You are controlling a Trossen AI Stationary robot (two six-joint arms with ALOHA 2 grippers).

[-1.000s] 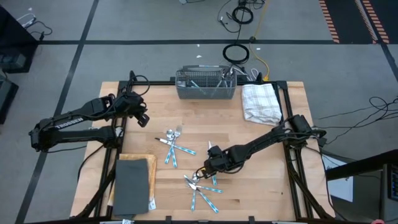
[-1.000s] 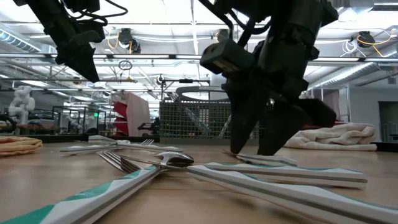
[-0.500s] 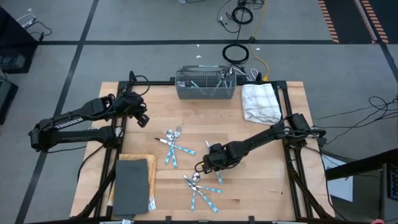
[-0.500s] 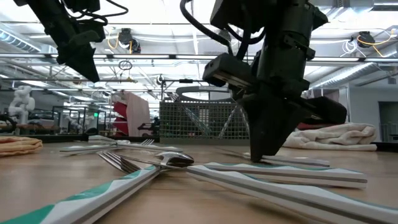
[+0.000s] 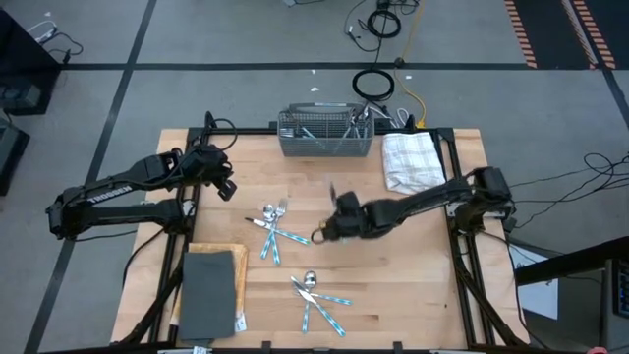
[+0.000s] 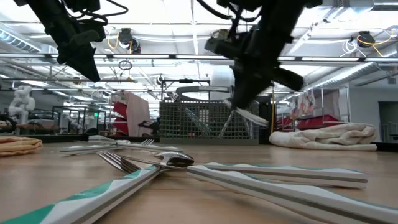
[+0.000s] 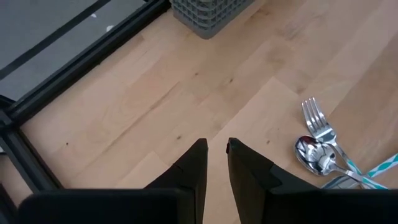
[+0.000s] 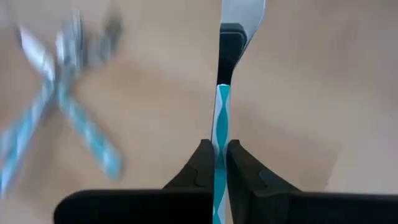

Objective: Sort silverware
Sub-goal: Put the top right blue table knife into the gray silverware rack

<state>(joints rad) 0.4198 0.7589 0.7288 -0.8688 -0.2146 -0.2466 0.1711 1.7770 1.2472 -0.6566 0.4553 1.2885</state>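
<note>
right end effector (image 8: 215,163) pinches slim blue-patterned knife (image 8: 222,118), shiny flat blade.

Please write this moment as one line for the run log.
right gripper: shut on knife, lifted above table | left gripper: waiting near table's left edge | basket: at far edge

Even, bright overhead light. Motion blur smears the silverware (image 8: 62,106) beside the right gripper (image 8: 214,163); nearest handles in the low view lie out of focus.
</note>
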